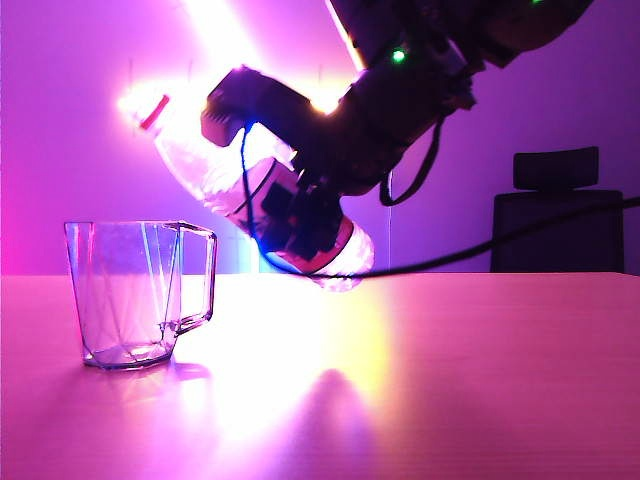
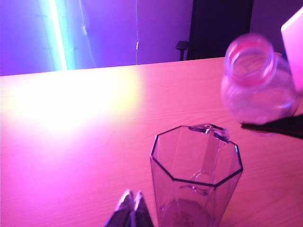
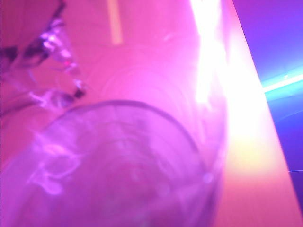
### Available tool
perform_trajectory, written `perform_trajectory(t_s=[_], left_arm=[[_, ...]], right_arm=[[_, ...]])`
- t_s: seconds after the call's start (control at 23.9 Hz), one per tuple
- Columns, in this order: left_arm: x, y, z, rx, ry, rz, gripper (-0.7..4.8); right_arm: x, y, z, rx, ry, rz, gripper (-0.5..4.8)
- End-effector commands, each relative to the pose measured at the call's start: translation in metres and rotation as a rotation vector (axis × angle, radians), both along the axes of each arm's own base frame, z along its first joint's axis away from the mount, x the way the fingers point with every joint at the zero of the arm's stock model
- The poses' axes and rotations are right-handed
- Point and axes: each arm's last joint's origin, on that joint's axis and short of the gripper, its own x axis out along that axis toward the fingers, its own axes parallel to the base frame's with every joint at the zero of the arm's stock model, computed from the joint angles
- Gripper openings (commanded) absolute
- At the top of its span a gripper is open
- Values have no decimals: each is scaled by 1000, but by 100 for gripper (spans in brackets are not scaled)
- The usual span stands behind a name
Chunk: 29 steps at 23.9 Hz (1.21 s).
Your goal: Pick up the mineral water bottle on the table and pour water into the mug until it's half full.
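The clear faceted mug (image 1: 140, 295) stands upright on the left of the table (image 1: 450, 380), handle to the right. Above and to its right, my right gripper (image 1: 290, 215) is shut on the mineral water bottle (image 1: 200, 165), which is tilted with its red neck ring up and to the left. In the left wrist view the bottle's open mouth (image 2: 250, 54) hangs just beyond the mug (image 2: 196, 175). The bottle (image 3: 123, 170) fills the right wrist view and hides the jaws; the mug (image 3: 42, 52) shows past it. No water stream shows. My left gripper (image 2: 131, 202) is shut, empty, beside the mug.
A black chair (image 1: 565, 215) stands behind the table at the right. A dark cable (image 1: 500, 240) trails from the right arm across the back. A bright light strip (image 2: 59, 33) glares on the wall and onto the tabletop.
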Motion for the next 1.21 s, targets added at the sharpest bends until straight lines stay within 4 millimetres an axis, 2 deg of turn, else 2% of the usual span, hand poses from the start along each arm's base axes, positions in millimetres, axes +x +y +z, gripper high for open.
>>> perform_trajectory(t_s=[0.04, 0.33, 1.21], left_arm=[[0, 0, 2, -6, -7, -3, -2], [0, 0, 2, -6, -7, -3, -2], [0, 0, 2, -6, -7, -4, -2]], right_arm=[[-1, 8, 6, -50, -115, -10, 242], [-3, 14, 5, -113, -192, -77, 242], [0, 10, 11, -393, -394, -177, 242]])
